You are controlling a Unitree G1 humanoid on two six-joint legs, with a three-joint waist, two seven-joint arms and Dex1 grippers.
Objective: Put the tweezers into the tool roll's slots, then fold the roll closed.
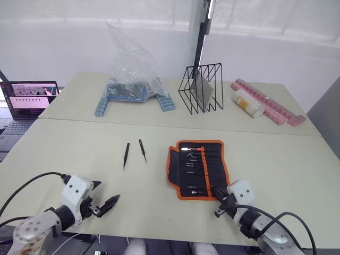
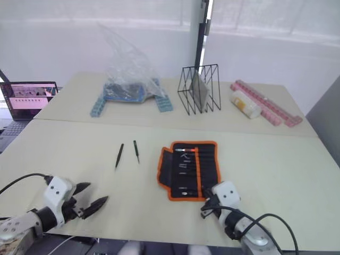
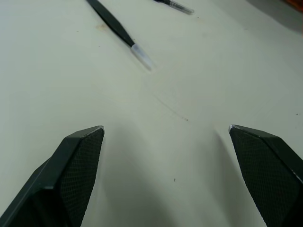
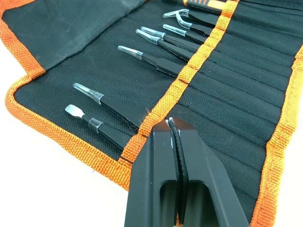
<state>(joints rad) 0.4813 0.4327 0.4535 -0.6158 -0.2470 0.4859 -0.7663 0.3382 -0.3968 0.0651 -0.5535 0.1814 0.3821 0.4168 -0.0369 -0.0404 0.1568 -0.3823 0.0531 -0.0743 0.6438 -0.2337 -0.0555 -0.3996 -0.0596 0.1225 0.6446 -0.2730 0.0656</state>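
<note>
Two loose tweezers (image 1: 126, 155) on the table (image 1: 276, 164), side by side and apart, left of the tool roll (image 1: 198, 169), bare tabletop between them and it. Roll lies open flat near the table's near edge, orange edging all round, flap spread on its left side. In the right wrist view I count seven tools seated in the slots (image 4: 222, 94), clear-capped tips sticking out past the orange band. Left gripper (image 1: 104, 204) hangs low over the near-left table, jaws wide, nothing between them, open surface ahead up to the two tweezers. Right gripper (image 4: 176, 137) has its fingers pressed together, empty, tip over the roll's near end. Far side: clear plastic bag (image 1: 132, 66), wire rack (image 1: 202, 87), pink strips (image 1: 271, 103), well apart from the roll.
</note>
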